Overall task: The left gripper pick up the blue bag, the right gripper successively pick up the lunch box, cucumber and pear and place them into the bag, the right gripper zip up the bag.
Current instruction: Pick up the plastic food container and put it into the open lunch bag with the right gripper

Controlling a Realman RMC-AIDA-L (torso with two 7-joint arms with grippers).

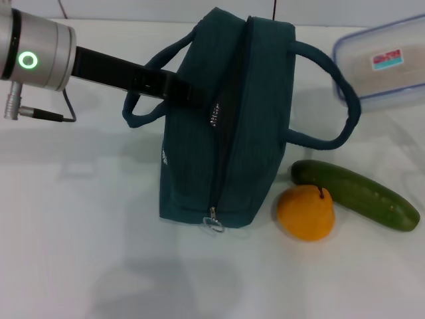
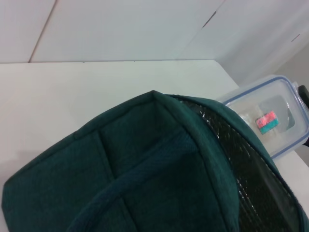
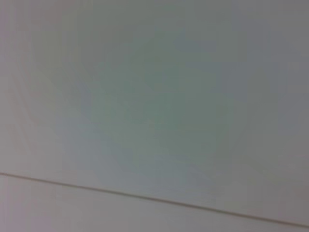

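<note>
The blue bag (image 1: 232, 133) hangs tilted above the white table, its shadow below it, and its zipper ring pull (image 1: 213, 224) points toward me. My left gripper (image 1: 189, 95) reaches in from the left and is shut on the bag's left side by one loop handle. In the left wrist view the blue bag (image 2: 145, 169) fills the lower part, and its dark lining shows through the gaping top. The lunch box (image 1: 388, 63) is held up at the far right by the right gripper and also shows as the lunch box (image 2: 273, 116). The pear (image 1: 305, 212) and the cucumber (image 1: 358, 194) lie right of the bag. The right gripper is at the right edge of the left wrist view.
The white table (image 1: 73, 219) spreads to the left and front of the bag. The left arm's silver cylinder with its green ring light (image 1: 28, 61) sits at the upper left. The right wrist view shows only a plain pale surface crossed by a thin line.
</note>
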